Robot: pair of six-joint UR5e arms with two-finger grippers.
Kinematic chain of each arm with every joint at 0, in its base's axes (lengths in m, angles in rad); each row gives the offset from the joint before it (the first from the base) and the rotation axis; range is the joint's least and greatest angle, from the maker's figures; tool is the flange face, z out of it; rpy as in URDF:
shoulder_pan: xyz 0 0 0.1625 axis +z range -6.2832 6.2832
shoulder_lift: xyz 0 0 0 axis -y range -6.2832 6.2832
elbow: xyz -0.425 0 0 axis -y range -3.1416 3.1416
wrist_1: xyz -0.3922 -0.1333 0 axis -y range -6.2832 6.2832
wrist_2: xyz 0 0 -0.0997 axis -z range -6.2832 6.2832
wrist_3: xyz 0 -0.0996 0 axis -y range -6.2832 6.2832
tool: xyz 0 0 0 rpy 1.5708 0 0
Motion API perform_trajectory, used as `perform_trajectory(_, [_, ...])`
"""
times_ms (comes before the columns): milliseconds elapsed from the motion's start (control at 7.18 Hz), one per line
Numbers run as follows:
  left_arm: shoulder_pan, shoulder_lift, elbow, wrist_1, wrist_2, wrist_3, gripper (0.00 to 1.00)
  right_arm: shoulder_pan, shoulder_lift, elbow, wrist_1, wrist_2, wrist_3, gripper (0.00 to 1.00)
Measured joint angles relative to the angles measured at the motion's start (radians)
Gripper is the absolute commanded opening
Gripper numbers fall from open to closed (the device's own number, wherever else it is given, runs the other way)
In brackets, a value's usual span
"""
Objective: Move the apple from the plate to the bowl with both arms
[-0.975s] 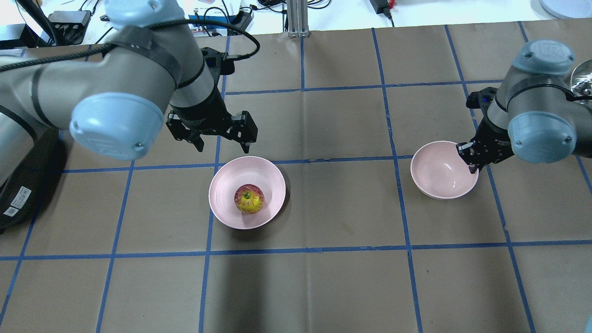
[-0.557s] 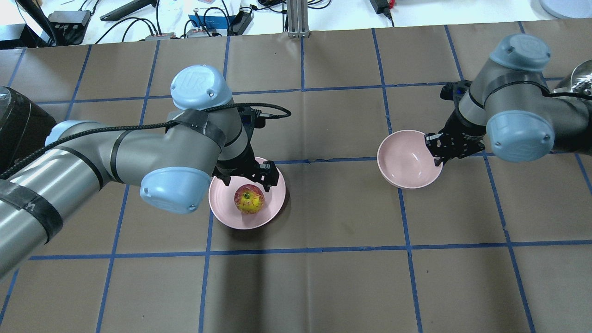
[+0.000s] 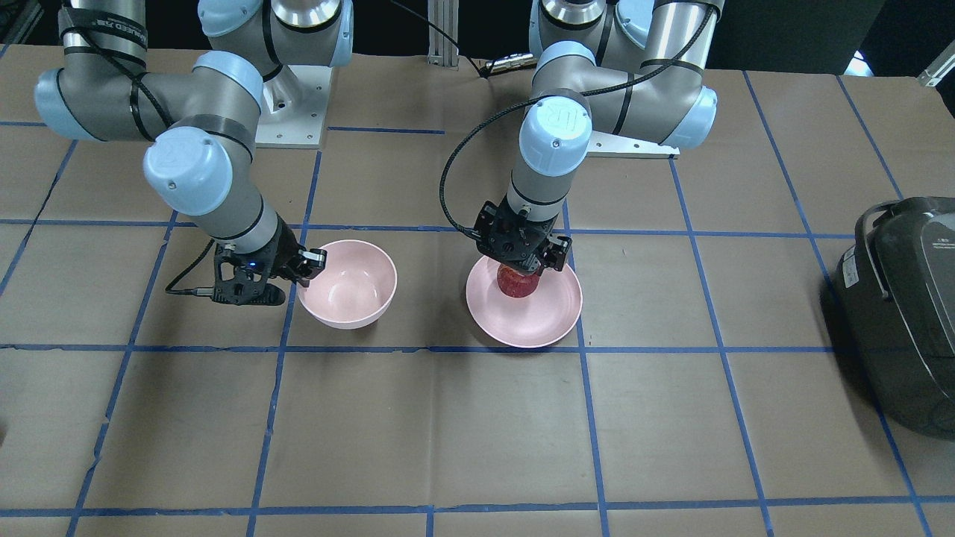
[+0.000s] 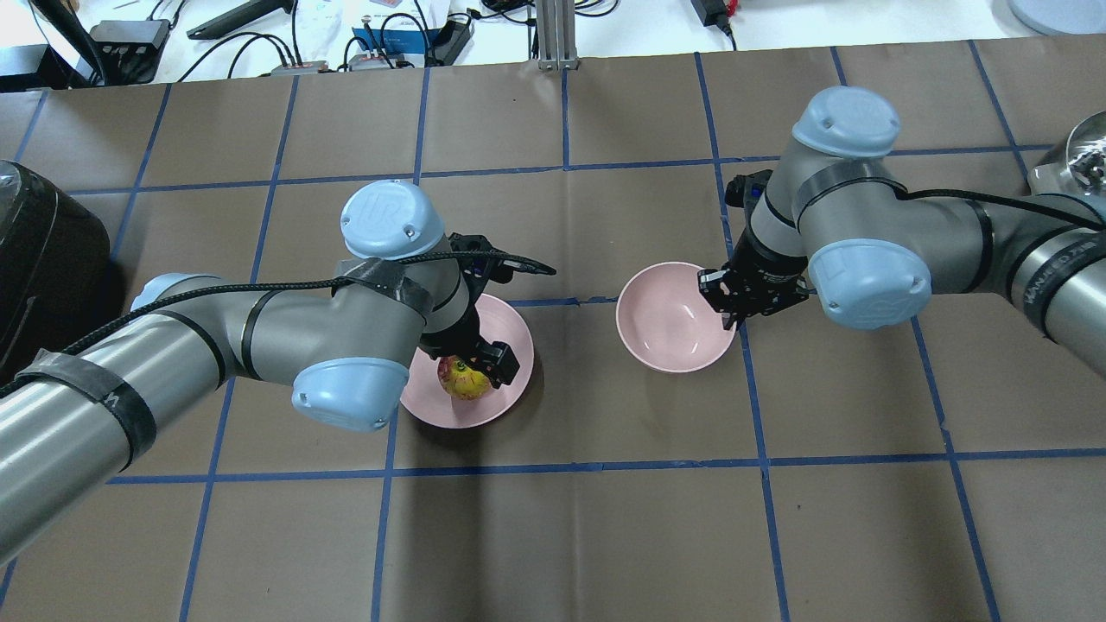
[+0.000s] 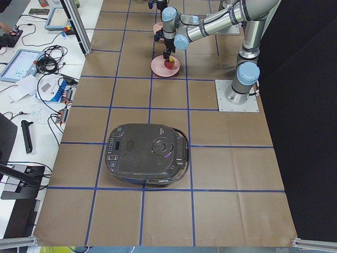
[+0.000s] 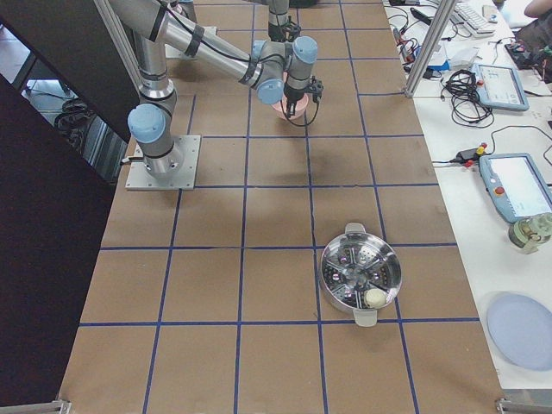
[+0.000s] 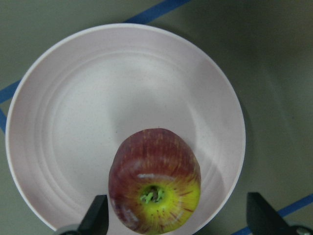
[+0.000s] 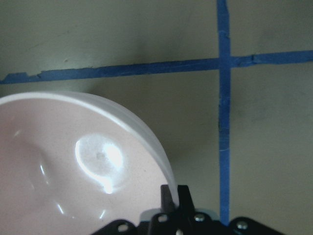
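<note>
The red apple (image 4: 464,381) with a yellow top lies on the pale-pink plate (image 4: 511,331), left of the table's middle. My left gripper (image 4: 473,358) is open and low over the apple, one finger on each side and not closed on it. In the left wrist view the apple (image 7: 154,182) sits between the fingertips (image 7: 99,214), nearer the left one. The deep pink bowl (image 4: 670,321) is held empty in the air to the right of the plate. My right gripper (image 4: 727,309) is shut on the bowl's right rim, as the right wrist view (image 8: 176,197) shows.
A black rice cooker (image 4: 43,250) stands at the table's left end. A steel pot (image 4: 1080,155) stands at the far right. Blue tape lines (image 4: 570,466) grid the brown table cover. A gap of brown cover separates plate and bowl.
My left arm has swung in and come down until its open fingers straddle the apple. My right gripper has pulled the bowl leftward, closer to the plate.
</note>
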Motion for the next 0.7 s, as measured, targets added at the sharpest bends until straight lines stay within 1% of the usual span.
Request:
perform_trajectory(139, [0.001, -0.011, -0.003, 0.005, 0.005, 0.079, 1.00, 0.020, 0.006, 0.001, -0.004, 0.007, 0.008, 0.06])
perform_trajectory(278, [0.001, -0.024, -0.001, 0.007, 0.018, 0.122, 1.00, 0.026, 0.011, 0.003, -0.005, 0.004, 0.010, 0.11])
perform_trajectory(418, [0.001, -0.043, 0.003, 0.020, 0.036, 0.156, 1.00, 0.028, 0.016, 0.006, -0.006, -0.002, 0.008, 0.45])
perform_trajectory(557, [0.001, -0.060, 0.002, 0.054, 0.047, 0.203, 1.00, 0.027, 0.020, 0.011, -0.006, -0.004, 0.008, 0.75])
perform_trajectory(696, [0.001, -0.073, 0.000, 0.089, 0.051, 0.241, 1.00, 0.027, 0.021, 0.015, -0.007, -0.005, 0.009, 0.86])
